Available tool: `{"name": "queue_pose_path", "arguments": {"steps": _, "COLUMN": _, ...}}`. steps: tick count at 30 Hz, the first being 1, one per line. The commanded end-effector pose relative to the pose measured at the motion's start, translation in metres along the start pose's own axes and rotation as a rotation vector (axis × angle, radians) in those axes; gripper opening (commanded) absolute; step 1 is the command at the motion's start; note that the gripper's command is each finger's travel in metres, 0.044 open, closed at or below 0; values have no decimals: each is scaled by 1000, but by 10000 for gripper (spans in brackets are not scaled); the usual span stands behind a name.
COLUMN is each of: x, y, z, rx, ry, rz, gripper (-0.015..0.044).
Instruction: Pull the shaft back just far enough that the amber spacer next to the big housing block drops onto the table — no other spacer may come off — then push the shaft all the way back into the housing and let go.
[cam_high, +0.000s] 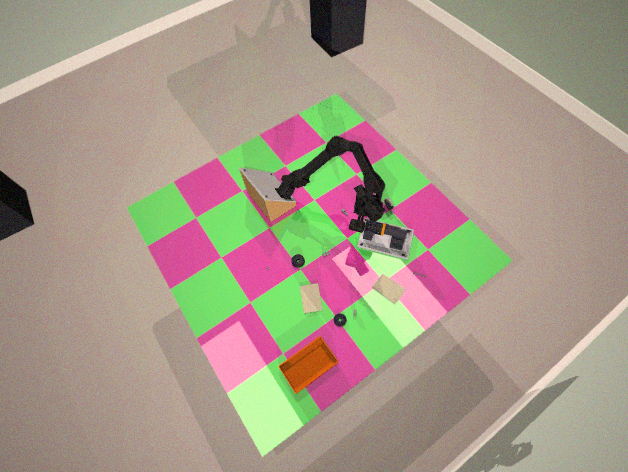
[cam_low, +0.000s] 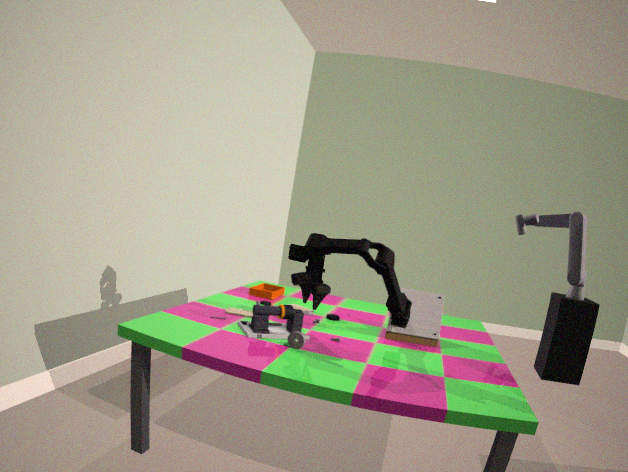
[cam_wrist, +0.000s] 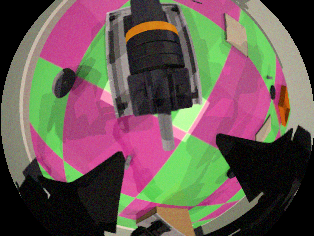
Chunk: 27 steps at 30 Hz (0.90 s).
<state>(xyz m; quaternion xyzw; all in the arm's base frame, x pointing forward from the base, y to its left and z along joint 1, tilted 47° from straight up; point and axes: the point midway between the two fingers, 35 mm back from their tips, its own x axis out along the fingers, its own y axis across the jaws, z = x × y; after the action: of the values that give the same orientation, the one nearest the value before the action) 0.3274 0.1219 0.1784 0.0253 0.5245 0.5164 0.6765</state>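
A grey base plate (cam_high: 385, 253) (cam_low: 248, 331) (cam_wrist: 112, 65) carries the dark housing parts. The amber spacer (cam_high: 383, 229) (cam_low: 282, 311) (cam_wrist: 152, 29) sits on the line of the shaft, against a dark cylindrical part (cam_low: 269, 309) (cam_wrist: 145, 9). Dark spacers (cam_wrist: 156, 52) sit between it and the near dark block (cam_low: 295, 320) (cam_wrist: 160, 90). The shaft's light grey end (cam_wrist: 166, 132) sticks out of that block towards me. My gripper (cam_low: 311, 304) (cam_wrist: 172, 149) is open and empty, above the shaft end, its fingers on either side of it in the wrist view. The fingertips are hidden in the top view.
A disc (cam_high: 388, 204) (cam_low: 295, 340) (cam_wrist: 64, 82) stands on edge beside the plate. Two black rings (cam_high: 298, 260) (cam_high: 339, 319), two beige pieces (cam_high: 311, 297) (cam_high: 388, 288) and small grey parts lie around. An orange tray (cam_high: 308, 366) (cam_low: 266, 291) and a sloped block (cam_high: 269, 195) stand farther off.
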Motion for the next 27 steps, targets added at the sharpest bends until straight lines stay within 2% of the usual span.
{"name": "queue_pose_path", "arguments": {"steps": 1, "x": 0, "y": 1, "z": 0, "rx": -3, "ry": -1, "rz": 4, "gripper": 440}}
{"name": "queue_pose_path", "arguments": {"steps": 14, "x": 2, "y": -3, "z": 0, "rx": 4, "ry": -21, "rz": -9, "gripper": 440}}
{"name": "queue_pose_path", "arguments": {"steps": 27, "x": 17, "y": -45, "z": -17, "rx": 98, "ry": -455, "rz": -140, "gripper": 440}}
